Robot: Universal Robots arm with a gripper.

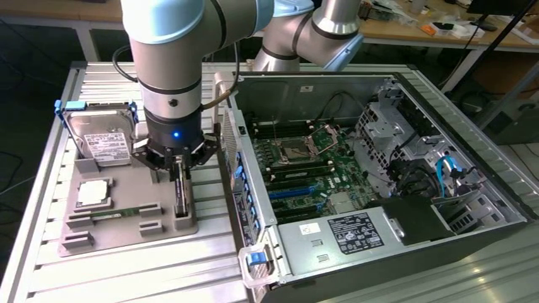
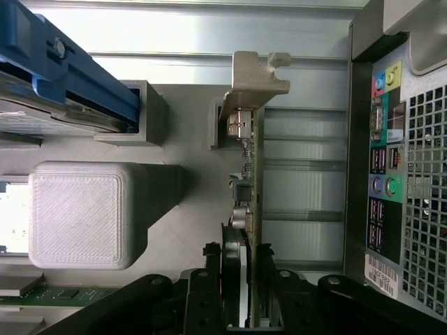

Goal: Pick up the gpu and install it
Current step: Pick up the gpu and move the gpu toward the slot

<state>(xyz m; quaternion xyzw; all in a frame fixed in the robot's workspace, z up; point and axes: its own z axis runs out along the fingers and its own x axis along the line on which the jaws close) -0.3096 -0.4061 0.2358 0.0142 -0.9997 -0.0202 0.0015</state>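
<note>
The gpu (image 1: 179, 201) stands on edge in a slot of the grey holder tray (image 1: 126, 243), to the exterior view's left of the open computer case (image 1: 404, 88). In the wrist view the gpu (image 2: 251, 174) is a thin green strip with its silver end bracket (image 2: 258, 73) at the far end and the black cooler near the fingers. My gripper (image 1: 177, 169) is lowered straight over the card. Its black fingers (image 2: 206, 293) are on both sides of the card, and the gripper (image 2: 242, 286) is still closing on it. The card still sits in its slot.
The tray also carries a silver hard drive (image 1: 103, 142) in a blue caddy (image 2: 66, 66), a processor (image 1: 93, 192) and a narrow memory stick (image 1: 113, 213). The case's motherboard (image 1: 312, 161) with blue slots (image 1: 291, 190) lies open. Its rear ports (image 2: 386, 174) are close beside the card.
</note>
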